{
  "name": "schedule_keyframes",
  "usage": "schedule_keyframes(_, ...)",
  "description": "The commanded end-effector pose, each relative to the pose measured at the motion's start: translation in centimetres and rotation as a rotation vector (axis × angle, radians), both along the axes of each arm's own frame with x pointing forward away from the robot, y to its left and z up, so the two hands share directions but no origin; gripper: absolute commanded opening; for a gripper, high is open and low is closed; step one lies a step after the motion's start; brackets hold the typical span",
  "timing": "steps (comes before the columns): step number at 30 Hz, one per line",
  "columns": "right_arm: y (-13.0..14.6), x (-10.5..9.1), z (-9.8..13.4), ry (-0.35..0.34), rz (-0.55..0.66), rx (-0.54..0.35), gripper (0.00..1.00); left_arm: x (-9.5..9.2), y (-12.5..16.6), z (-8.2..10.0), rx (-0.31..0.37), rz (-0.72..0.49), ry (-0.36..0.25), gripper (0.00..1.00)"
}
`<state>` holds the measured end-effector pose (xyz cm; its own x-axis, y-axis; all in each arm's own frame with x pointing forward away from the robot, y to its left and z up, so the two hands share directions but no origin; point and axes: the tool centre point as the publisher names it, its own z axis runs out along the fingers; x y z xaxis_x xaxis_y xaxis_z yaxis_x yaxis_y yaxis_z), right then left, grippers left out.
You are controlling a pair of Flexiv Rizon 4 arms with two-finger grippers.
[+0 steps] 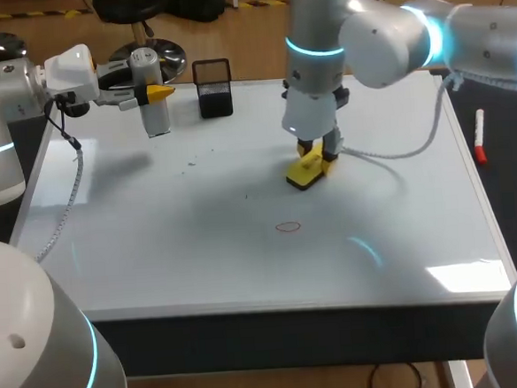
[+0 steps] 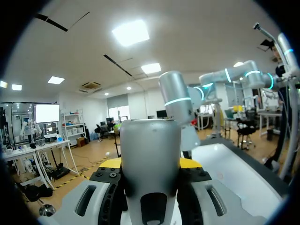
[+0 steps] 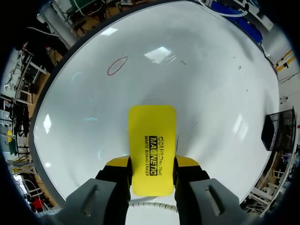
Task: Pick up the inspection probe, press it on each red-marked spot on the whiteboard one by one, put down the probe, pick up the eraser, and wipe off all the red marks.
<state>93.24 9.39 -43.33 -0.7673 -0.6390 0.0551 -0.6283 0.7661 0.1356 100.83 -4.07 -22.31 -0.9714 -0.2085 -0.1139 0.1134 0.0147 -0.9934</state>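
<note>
Pointing down over the whiteboard (image 1: 246, 266), the right fingers (image 3: 117, 163) pinch the eraser (image 3: 152, 145). The left fingers (image 1: 161, 92), held level, pinch the probe (image 1: 153, 112), which half hides them.

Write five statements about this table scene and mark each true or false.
1. The right claw grips the eraser. True.
2. The left claw is empty. False: it is shut on the probe.
3. One red mark shows on the whiteboard. True.
4. The eraser covers the red mark. False: the mark lies bare, apart from the eraser.
5. The mesh holder lies tipped over. False: it stands upright.
</note>
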Motion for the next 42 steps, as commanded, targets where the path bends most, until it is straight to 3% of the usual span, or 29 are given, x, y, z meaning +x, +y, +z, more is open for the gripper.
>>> schedule_keyframes(1,-2.3,-0.4,-2.1,-0.008,-0.004,0.008,0.0,-0.1,0.0,0.2,0.002,0.001,0.0,0.0)
schedule_keyframes(10,-2.4,0.7,0.4,-0.056,0.013,0.004,0.0,-0.1,0.0,0.2,0.002,0.001,0.0,0.0)
schedule_keyframes(21,-1.8,3.1,7.9,-0.155,0.117,0.03,0.0,-0.1,0.0,0.2,0.002,0.001,0.0,0.0)
schedule_keyframes(30,-2.7,4.9,8.6,-0.147,0.147,0.035,0.0,-0.1,0.0,0.2,0.002,0.001,0.0,0.0)
schedule_keyframes(42,-8.4,9.0,9.1,-0.136,0.08,0.028,0.0,-0.1,0.0,0.2,0.002,0.001,0.0,0.0)
